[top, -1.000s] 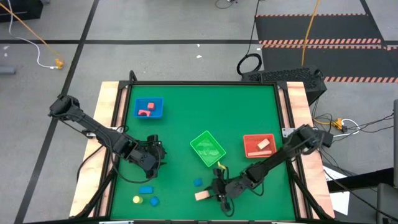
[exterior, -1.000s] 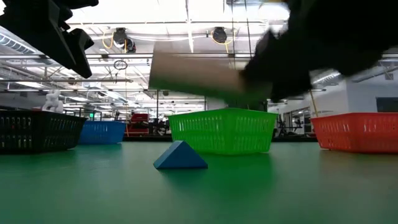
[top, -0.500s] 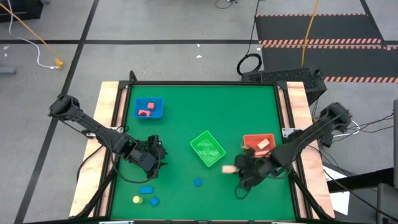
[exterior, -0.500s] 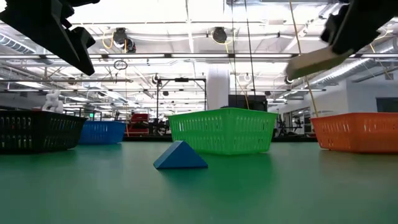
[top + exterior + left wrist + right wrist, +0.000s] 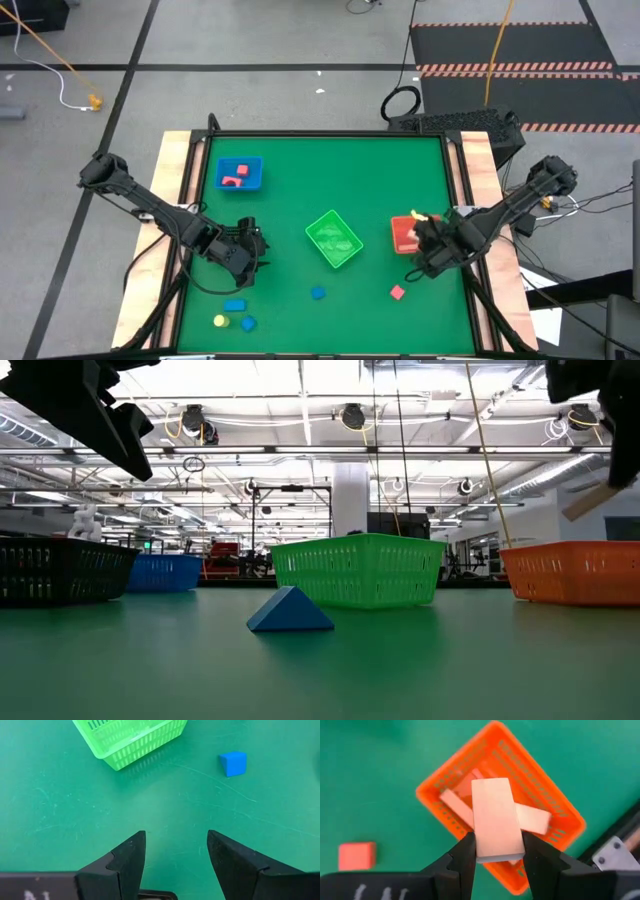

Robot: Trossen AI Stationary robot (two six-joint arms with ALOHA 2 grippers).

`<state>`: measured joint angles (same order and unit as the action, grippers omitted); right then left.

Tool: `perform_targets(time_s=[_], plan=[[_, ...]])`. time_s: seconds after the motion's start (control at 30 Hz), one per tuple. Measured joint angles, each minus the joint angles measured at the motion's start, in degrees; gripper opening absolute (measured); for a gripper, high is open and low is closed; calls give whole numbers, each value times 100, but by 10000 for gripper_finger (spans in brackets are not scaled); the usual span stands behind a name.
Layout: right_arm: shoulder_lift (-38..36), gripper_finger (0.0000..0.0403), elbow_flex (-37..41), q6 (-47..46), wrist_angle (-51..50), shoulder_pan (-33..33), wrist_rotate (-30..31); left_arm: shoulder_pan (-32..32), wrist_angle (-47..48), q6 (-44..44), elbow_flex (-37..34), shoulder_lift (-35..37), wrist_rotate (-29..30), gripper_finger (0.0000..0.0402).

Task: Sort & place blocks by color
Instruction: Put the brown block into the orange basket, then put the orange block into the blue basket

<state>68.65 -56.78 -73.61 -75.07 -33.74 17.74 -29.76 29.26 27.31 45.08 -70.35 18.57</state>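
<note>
One smooth tan wood bar (image 5: 493,820) clamped in right end effector (image 5: 496,855) over mesh red bin (image 5: 560,815); left end effector (image 5: 175,852) gaping, empty.

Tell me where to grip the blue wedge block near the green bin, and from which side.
Come straight down on the blue wedge block and close the jaws on its two flat triangular end faces, not the sloped sides, which meet in a ridge and would likely slip. It lies alone on the mat in front of the green bin, clear all round. The left gripper, open, looks nearest.
</note>
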Motion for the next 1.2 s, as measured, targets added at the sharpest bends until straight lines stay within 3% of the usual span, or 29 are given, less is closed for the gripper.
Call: perform_targets(time_s=[0.2,0.43,0.63,0.77,0.9,1.0,1.2], plan=[[4,136,334,-245,27,0,-163,0,-178,286,0,0,-1,214],[4,206,605,-429,112,0,-371,0,-693,468,0,0,-3,214],[4,238,606,-586,493,0,-1170,66,-730,452,0,0,-4,214],[4,230,606,-742,1735,-46,-1290,190,-730,448,0,0,-4,214],[217,218,761,-759,3910,-195,-504,330,-730,442,0,0,-2,214],[604,213,886,-482,5240,-281,-446,354,-728,459,0,0,0,214],[1431,212,893,-233,6799,-597,-443,332,-717,584,0,-2,-13,214]])
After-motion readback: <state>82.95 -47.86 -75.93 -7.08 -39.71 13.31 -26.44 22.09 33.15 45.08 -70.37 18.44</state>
